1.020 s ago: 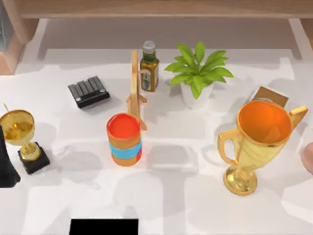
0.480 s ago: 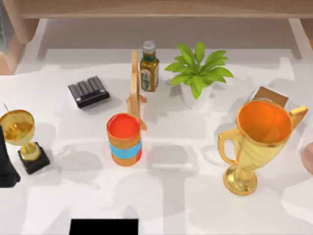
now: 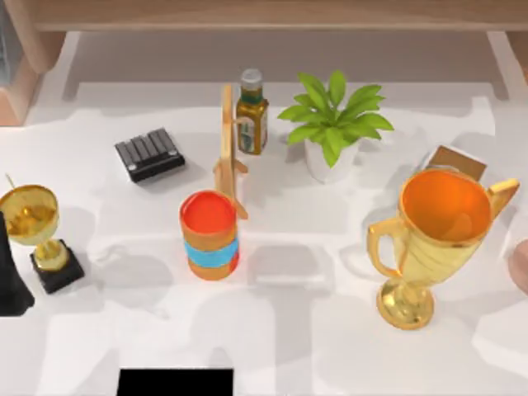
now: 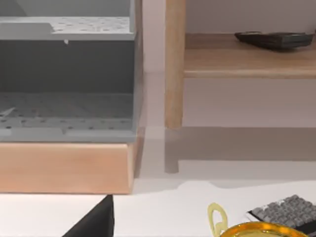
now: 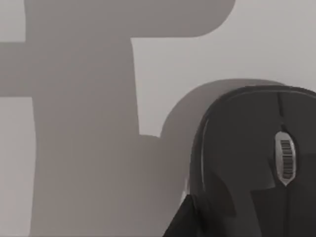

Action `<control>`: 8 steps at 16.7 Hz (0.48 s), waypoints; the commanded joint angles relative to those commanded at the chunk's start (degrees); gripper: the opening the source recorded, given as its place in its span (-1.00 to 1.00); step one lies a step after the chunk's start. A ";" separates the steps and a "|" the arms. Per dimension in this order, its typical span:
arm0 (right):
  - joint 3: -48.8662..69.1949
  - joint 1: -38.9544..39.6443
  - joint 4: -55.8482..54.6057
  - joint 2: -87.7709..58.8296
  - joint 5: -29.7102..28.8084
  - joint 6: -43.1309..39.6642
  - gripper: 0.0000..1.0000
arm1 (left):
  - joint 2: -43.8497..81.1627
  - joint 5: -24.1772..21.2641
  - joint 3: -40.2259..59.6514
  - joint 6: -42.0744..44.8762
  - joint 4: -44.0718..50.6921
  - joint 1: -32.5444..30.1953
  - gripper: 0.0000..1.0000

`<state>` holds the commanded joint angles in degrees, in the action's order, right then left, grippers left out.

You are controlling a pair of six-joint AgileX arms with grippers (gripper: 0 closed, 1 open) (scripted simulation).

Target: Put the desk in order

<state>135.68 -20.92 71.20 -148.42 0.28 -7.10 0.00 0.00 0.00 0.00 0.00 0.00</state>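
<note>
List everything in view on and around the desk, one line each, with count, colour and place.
desk: 1, white with light wood trim, under everything.
large trophy cup: 1, gold with orange inside, right side.
small trophy: 1, gold on a black base, left edge.
canister: 1, orange-red with a blue band, centre.
wooden stand: 1, light wood, upright behind the canister.
bottle: 1, olive with a grey cap, back centre.
potted plant: 1, green leaves in a white pot, right of the bottle.
small keyboard: 1, black, back left.
computer mouse: 1, black, in the right wrist view.
left arm: 1, black, at the left edge.
</note>
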 joint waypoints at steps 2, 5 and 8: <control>-0.31 -0.61 0.83 2.02 0.45 -0.16 -1.00 | 0.00 0.00 0.00 0.00 0.00 0.00 1.00; -2.82 -1.57 1.88 7.00 1.87 -0.28 -1.00 | 0.00 0.00 0.00 0.00 0.00 0.00 1.00; -6.70 -1.11 1.55 13.38 4.01 0.26 -1.00 | 0.00 0.00 0.00 0.00 0.00 0.00 1.00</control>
<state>128.98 -22.02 72.75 -135.04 4.29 -6.84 0.00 0.00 0.00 0.00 0.00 0.00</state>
